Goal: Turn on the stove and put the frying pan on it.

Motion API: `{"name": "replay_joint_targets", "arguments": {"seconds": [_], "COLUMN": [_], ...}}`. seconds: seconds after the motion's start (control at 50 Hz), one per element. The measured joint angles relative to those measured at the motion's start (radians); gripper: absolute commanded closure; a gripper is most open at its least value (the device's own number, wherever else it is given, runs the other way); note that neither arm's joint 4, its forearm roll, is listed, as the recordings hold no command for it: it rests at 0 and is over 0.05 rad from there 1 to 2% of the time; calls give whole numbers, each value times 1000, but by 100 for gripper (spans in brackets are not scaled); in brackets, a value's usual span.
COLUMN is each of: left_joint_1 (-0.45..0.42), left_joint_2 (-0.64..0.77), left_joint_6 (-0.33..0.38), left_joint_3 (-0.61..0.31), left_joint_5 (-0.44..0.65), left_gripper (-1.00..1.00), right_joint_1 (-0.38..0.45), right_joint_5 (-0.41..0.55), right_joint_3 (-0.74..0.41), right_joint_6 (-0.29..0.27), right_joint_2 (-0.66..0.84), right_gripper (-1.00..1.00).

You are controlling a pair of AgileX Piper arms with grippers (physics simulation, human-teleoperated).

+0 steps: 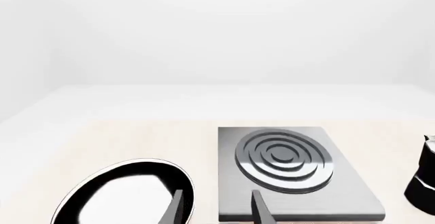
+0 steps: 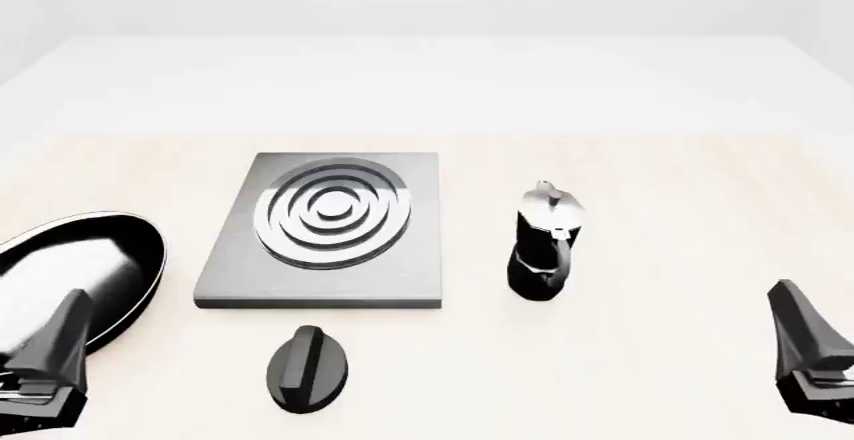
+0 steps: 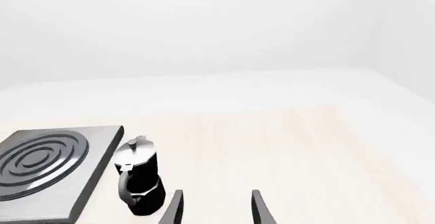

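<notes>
Stove [image 2: 400,260] — grey slab with concentric burner rings, flat at the tabletop [image 2: 667,180] centre; its black oval knob [image 2: 308,368] lies apart, just in front. Frying pan [image 2: 94,260] — glossy black, on the tabletop left of the stove, not touching it. Moka pot [image 2: 545,245] upright to the stove's right. Left gripper [image 1: 216,208] over the pan's near side, right gripper [image 3: 216,208] well to the right of the moka pot — both with fingers parted, holding nothing.
</notes>
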Motion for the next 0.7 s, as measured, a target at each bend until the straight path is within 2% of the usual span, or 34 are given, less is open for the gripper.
{"name": "replay_joint_targets", "arguments": {"seconds": [0.28, 0.42, 0.62, 0.7], "left_joint_1": [-20, -51, -170, -247], "left_joint_2": [0, 2, 65, 123], "left_joint_6": [13, 11, 6, 1], "left_joint_3": [-3, -22, -72, -116], "left_joint_5": [6, 44, 148, 213], "left_gripper": [-100, -100, -100, -100], "right_joint_1": [26, 39, 61, 71], "right_joint_5": [-34, -37, -36, -33], "right_joint_3": [41, 47, 48, 46], "right_joint_6": [-22, -29, -38, -41], "right_joint_2": [-41, -48, -53, -54], "right_gripper": [-100, -100, -100, -100]}}
